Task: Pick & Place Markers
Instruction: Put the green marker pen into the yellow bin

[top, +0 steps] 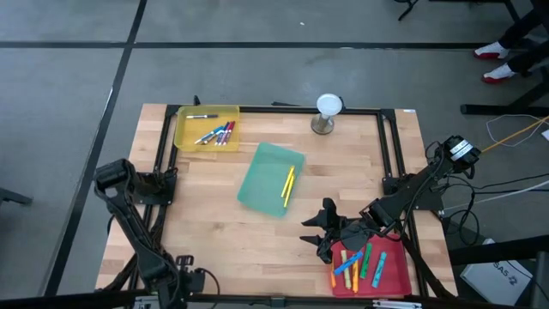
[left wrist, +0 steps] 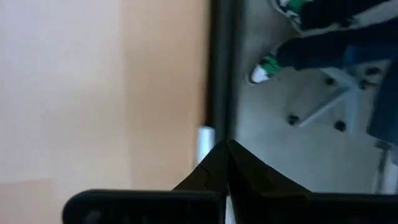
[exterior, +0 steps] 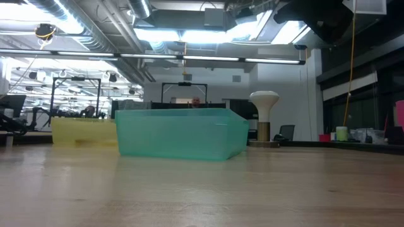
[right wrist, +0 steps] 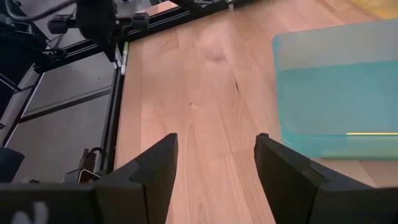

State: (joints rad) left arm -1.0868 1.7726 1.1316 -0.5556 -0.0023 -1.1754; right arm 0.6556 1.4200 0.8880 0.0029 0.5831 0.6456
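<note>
Markers just beside right gripper.

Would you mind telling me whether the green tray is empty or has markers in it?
Not empty: the high view shows the green tray holding yellow markers, apparently two, lying near its right edge.

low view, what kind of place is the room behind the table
Probably a robotics lab or open industrial workspace: exposed ceiling ducts and strip lights run overhead, metal-framed rigs stand in the background, and the wooden table holds a green tray.
</note>
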